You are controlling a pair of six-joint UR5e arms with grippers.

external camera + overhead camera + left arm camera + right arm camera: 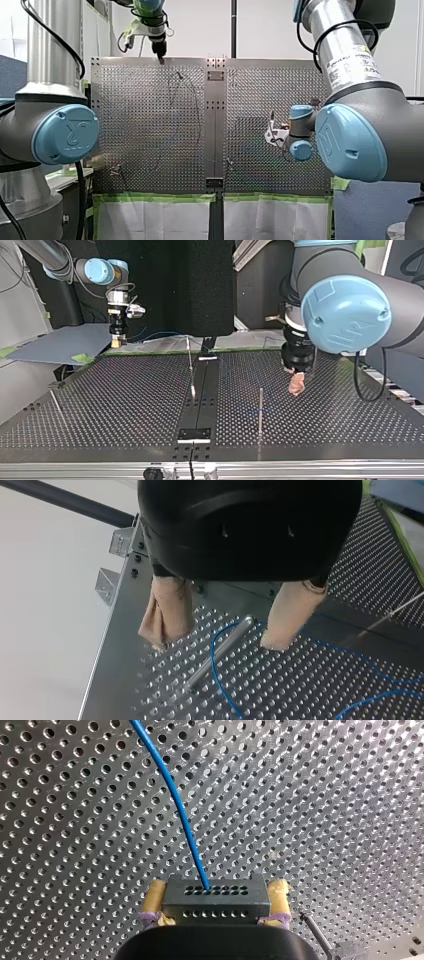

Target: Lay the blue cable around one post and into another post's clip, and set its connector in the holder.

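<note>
Blue cable comes out of a metal connector, a block w/ two rows of holes, and runs away over the perforated worktop. My right claw is closed on that connector, w/ yellow pads pressed to both its ends. A thin pin stands just beside this claw.

My left claw is wide open, w/ its beige pads well apart and gripping nothing. In the left wrist view a metal post shows thru the gap btwn the fingers. The cable curves past the post's upper end, then trails off across the holes. Can't tell if it loops round the post or only lies beside it.

In the top view the left claw hangs low over the worktop at the view's right. The right claw is at the view's left, by the worktop's far edge.
</note>
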